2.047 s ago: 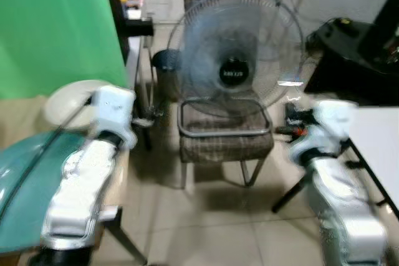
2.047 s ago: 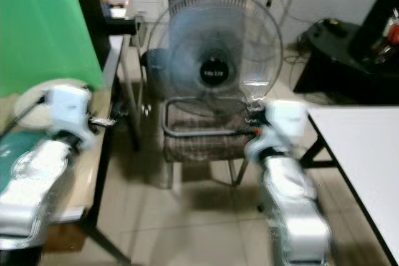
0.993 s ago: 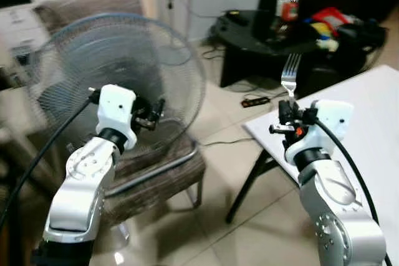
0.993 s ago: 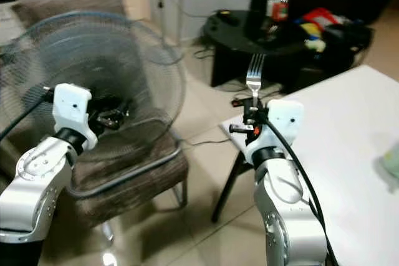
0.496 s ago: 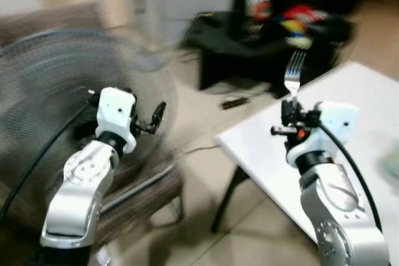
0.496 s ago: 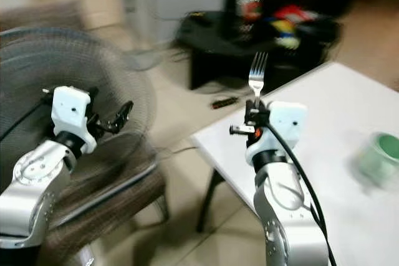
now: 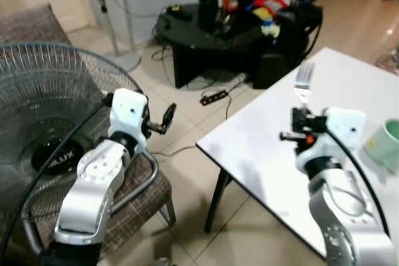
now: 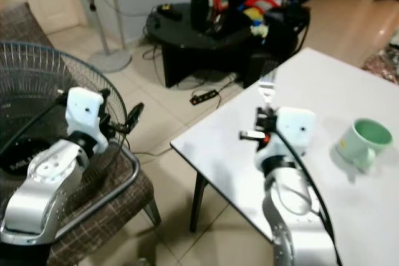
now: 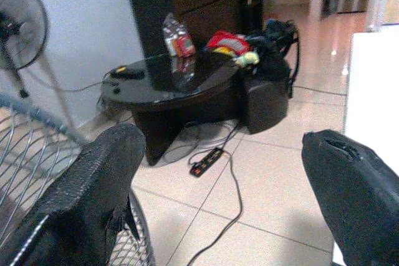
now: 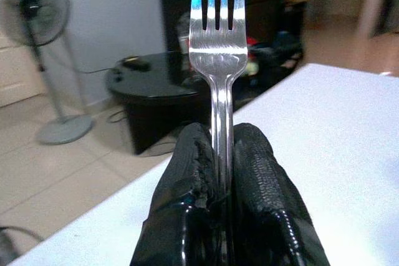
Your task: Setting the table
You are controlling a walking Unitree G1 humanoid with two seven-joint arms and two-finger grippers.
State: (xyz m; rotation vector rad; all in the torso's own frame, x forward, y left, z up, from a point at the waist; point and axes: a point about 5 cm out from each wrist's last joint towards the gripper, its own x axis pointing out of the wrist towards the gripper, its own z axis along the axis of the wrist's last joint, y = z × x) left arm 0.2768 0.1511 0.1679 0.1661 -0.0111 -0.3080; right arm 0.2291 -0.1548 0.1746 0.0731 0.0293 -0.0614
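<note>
One fork [image 10: 216, 42] is in transit: the right gripper [image 8: 265, 130] has its fingers clenched on the handle, tines pointing forward, at centre-right of the head frames, over the near edge of the white table [image 8: 324, 85]. Left gripper [image 7: 163, 119] sits centre-left with its fingers [image 9: 93, 197] spread wide and nothing between them, in front of the fan [image 7: 43, 116] resting on the plaid chair [image 7: 131, 216]. Judged step: carrying the fork to its place, not yet laid down. A green mug [image 8: 365, 141] stands on the table at the right of the frame, well apart from the fork. Next move likely calls for bringing the arm further over the tabletop, keeping the fork flat and lowering it before letting go; the placement spot can't be confirmed, since no plate is visible. Versus 2 s ago: the camera has swung right, so the green screen, the teal surface and the white dish are gone from the frame, the fan has slid from centre to far left, and the table and mug have come in. The black side table [image 7: 212, 29] with clutter now sits at upper centre. Grip on the fork is unchanged from 1 s ago.
</note>
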